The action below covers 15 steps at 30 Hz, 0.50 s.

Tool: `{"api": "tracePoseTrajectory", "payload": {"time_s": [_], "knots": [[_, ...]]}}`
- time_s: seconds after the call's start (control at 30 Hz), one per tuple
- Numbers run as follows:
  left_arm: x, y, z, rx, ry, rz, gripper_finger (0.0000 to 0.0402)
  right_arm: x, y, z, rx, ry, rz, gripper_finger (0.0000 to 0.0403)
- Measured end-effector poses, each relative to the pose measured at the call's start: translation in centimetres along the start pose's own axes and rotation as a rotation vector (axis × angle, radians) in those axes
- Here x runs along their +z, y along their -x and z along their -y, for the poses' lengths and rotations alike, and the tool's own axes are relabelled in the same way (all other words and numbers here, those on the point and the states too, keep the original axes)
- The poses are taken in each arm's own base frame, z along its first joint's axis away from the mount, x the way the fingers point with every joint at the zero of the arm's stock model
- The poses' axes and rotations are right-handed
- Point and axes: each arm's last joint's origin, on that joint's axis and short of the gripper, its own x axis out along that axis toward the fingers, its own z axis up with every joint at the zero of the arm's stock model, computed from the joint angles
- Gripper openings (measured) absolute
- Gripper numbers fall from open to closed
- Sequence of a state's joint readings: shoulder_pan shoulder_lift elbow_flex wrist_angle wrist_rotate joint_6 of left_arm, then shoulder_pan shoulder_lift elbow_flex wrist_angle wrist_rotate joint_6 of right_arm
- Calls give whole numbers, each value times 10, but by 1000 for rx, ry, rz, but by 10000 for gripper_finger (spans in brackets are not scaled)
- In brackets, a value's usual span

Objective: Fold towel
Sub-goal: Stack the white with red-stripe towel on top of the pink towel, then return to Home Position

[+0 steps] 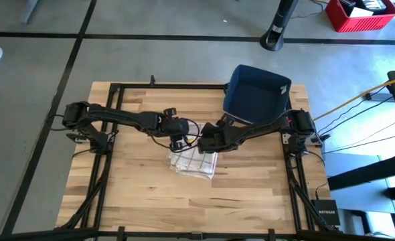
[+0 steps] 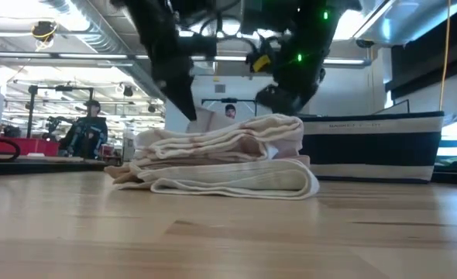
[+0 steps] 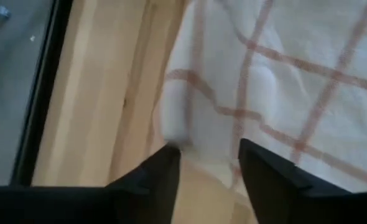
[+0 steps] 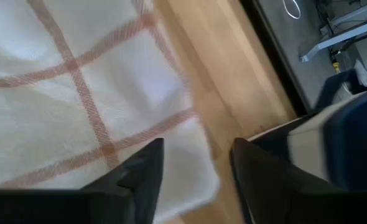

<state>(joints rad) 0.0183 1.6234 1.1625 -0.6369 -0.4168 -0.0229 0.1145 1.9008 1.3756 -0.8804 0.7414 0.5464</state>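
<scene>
A white towel with red-brown checks [image 1: 193,163] lies folded in several layers on the wooden table [image 1: 130,194], in the middle; the low view shows it as a flat stack [image 2: 221,159]. My left gripper [image 1: 179,143] stands open at the towel's far left edge [image 3: 177,134]. My right gripper [image 1: 206,144] stands open at its far right edge [image 4: 199,155]. The left one slants down at the towel from the left, the right one from the right. In each wrist view the towel's edge lies in the gap between the two fingertips. My left gripper has its open fingers [image 3: 165,171] on either side of the towel's edge; whether they touch the cloth I cannot tell. My right gripper has one finger [image 4: 143,171] over the towel and the other beside the edge; whether they touch it I cannot tell.
A navy fabric bin [image 1: 256,94] with a white stripe stands at the table's far right, close behind my right arm. A black frame runs around the table's edges. A person [image 2: 85,128] stands in the room far behind. Bare wood lies near and to the left of the towel.
</scene>
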Motion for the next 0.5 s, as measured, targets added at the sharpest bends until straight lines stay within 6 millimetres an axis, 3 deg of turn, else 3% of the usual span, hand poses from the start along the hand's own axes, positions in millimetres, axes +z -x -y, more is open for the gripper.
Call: {"api": "tracePoseTrajectory", "payload": {"time_s": [0.1,0.23,0.37,0.5], "knots": [[12,22,-5,-7,-18,-9,180,10,18,11,-3,17,-6,221],[20,63,-9,-25,-40,28,193,21,49,24,38,60,-18,245],[7,101,-9,-51,-46,85,186,18,82,33,96,104,40,249],[-22,129,-3,-99,-10,165,174,-2,106,31,144,158,87,244]]}}
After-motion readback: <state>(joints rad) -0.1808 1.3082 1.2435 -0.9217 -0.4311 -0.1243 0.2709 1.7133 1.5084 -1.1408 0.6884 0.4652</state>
